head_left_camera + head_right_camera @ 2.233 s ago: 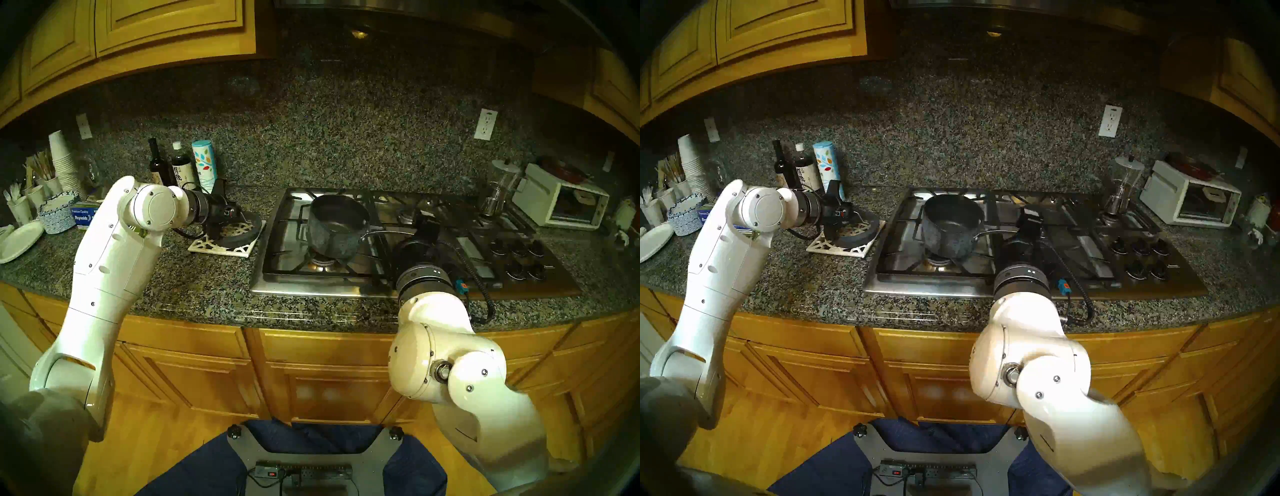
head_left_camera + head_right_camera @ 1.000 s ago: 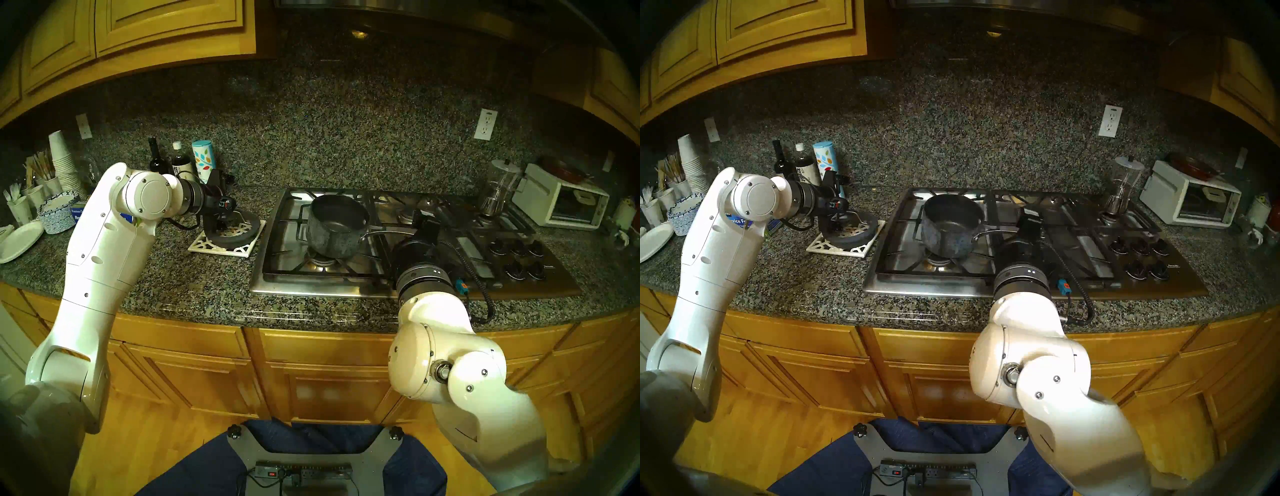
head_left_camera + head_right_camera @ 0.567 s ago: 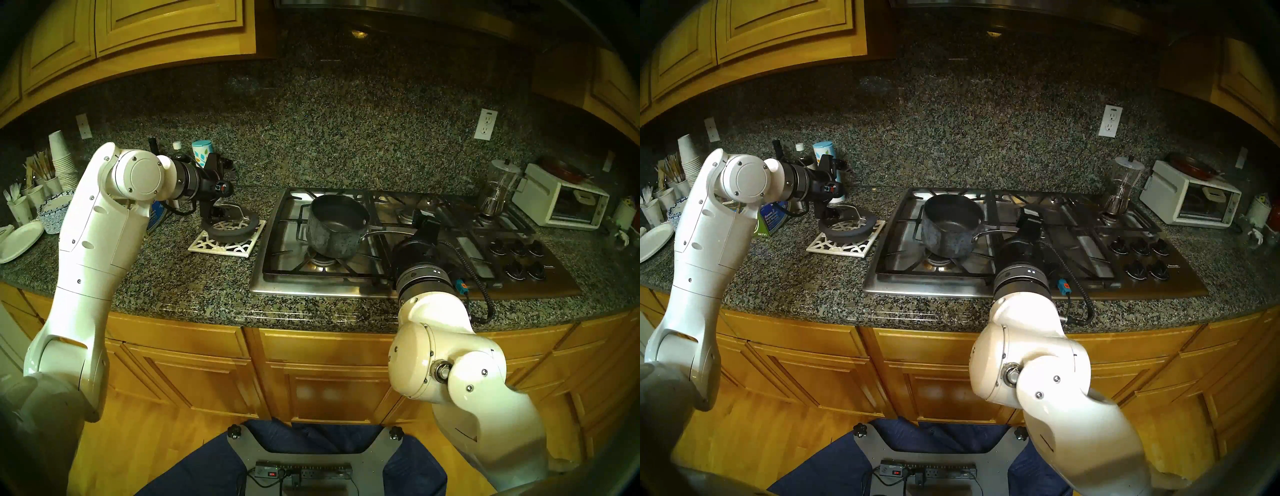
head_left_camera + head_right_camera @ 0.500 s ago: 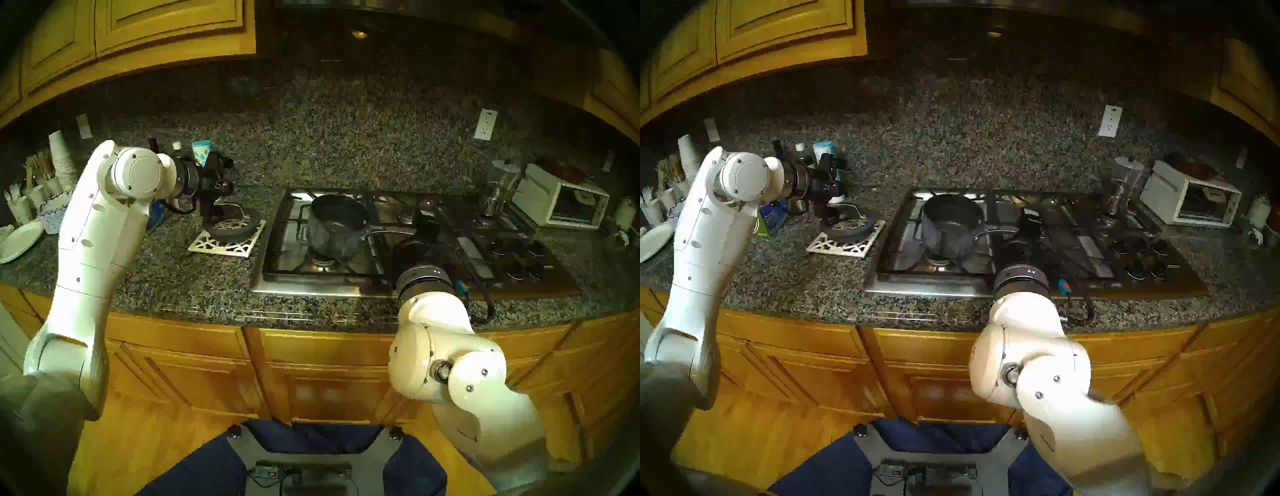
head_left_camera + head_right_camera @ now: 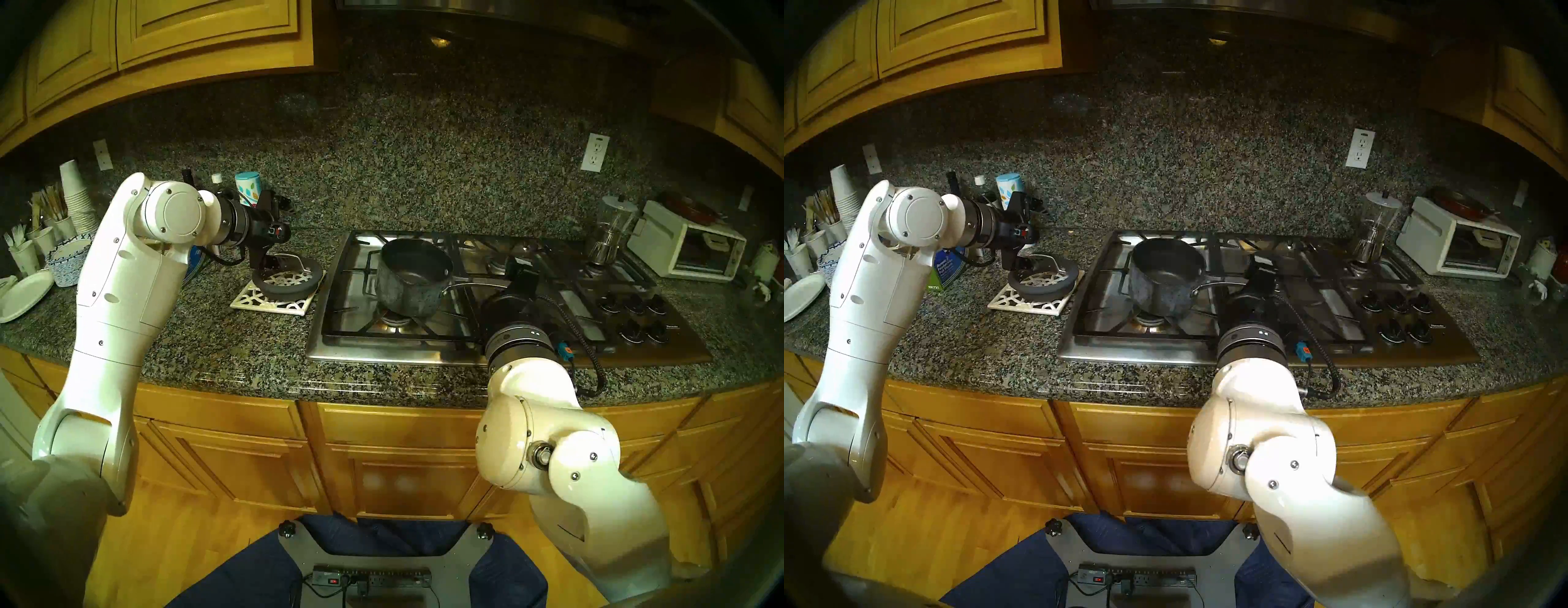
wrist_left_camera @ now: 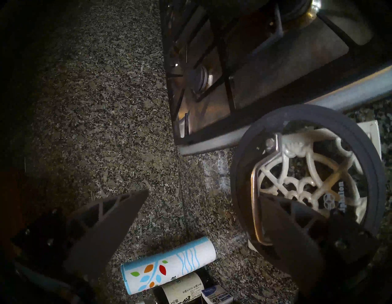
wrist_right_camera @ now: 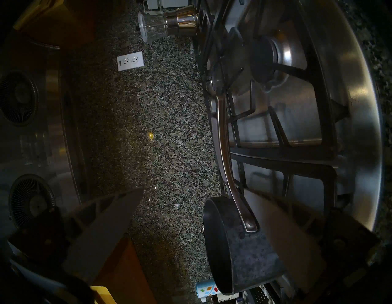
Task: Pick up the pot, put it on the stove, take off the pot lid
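Left arm higher, pot lid released

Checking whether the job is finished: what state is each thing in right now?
pot: uncovered, upright on the stove's front-left burner.
pot lid: off the pot, resting on the white trivet.
stove: no flame visible.
left gripper: open, empty, above the lid.
right gripper: open, empty.

head pair high, facing counter; wrist views close, sideways; all share stove
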Robot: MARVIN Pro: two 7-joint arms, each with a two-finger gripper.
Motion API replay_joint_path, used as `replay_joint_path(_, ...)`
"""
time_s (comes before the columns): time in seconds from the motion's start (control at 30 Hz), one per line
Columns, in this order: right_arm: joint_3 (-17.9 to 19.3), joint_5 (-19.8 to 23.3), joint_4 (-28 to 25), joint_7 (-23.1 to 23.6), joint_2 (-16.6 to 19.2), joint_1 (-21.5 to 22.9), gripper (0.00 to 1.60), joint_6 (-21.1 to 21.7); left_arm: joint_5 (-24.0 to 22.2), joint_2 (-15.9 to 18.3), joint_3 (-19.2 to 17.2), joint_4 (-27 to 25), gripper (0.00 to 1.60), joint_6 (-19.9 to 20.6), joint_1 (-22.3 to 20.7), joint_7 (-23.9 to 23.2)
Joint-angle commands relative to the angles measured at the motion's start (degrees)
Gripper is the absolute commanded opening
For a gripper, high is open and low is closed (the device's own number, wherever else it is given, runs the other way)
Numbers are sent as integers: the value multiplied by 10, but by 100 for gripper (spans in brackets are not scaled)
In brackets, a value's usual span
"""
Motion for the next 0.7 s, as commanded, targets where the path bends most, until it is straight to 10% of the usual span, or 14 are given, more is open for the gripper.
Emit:
replay_joint_path(0.0, 2, -10, -15, 8, 0, 10, 160, 1, 7, 3, -14, -14, 160, -4, -6, 27)
replay_joint_path(0.67, 2, -10, -15, 8, 0, 10, 160, 1, 13, 6, -26, -24, 160, -21, 27, 43)
